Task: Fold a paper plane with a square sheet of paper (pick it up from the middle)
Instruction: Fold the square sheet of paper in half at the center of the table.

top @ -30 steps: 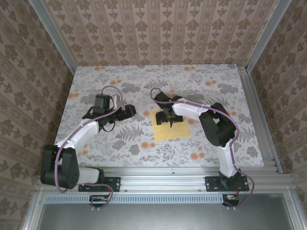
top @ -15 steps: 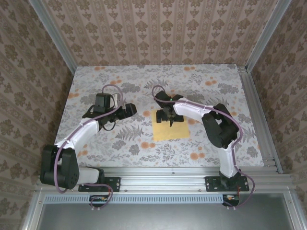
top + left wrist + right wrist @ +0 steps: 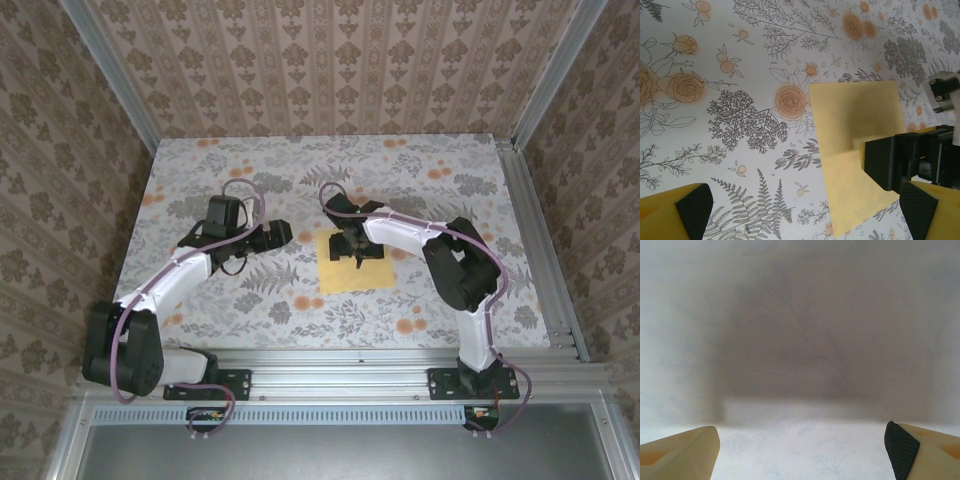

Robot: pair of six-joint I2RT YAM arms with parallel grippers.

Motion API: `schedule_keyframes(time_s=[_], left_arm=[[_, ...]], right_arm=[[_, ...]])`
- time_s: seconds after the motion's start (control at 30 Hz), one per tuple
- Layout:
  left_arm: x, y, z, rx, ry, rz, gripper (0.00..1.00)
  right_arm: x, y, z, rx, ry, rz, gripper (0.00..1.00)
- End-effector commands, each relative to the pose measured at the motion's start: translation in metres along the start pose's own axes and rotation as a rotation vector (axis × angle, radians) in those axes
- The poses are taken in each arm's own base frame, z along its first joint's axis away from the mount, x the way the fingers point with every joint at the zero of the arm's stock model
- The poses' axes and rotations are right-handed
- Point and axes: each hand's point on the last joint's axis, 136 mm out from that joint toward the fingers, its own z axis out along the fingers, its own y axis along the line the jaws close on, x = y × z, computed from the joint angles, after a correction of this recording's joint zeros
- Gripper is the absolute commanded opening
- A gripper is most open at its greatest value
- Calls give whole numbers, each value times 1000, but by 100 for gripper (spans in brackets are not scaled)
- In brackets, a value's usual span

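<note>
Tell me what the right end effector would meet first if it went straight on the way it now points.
The square sheet of paper. The right end effector points down onto it, jaws apart, very close above it. Whether they already touch cannot be told.

Left arm (image 3: 180,272) and right arm (image 3: 400,230): white shells, black joints, 1 purple cable (image 3: 121,338) along each. Left gripper (image 3: 805,206) fingers (image 3: 660,221) yellow, black textured pads (image 3: 693,210) at tips.

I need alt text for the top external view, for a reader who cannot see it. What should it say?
From above, the right end effector is low over the middle of the square sheet of paper, which lies on a flower-printed table. The left end effector is open to the left, apart from the sheet.
</note>
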Motion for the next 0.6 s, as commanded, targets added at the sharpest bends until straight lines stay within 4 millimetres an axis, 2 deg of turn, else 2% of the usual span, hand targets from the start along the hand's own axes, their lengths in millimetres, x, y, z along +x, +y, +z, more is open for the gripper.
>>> schedule_keyframes(time_s=[0.0,0.27,0.57], left_arm=[[-2,-2,2,-7,-4,-12,100],[-1,-2,2,-12,2,-2,100],[2,0,4,-18,12,1,100]], right_arm=[[7,0,9,17,22,0,88],[14,-1,25,57,46,-9,86],[17,-5,34,96,51,-20,77]])
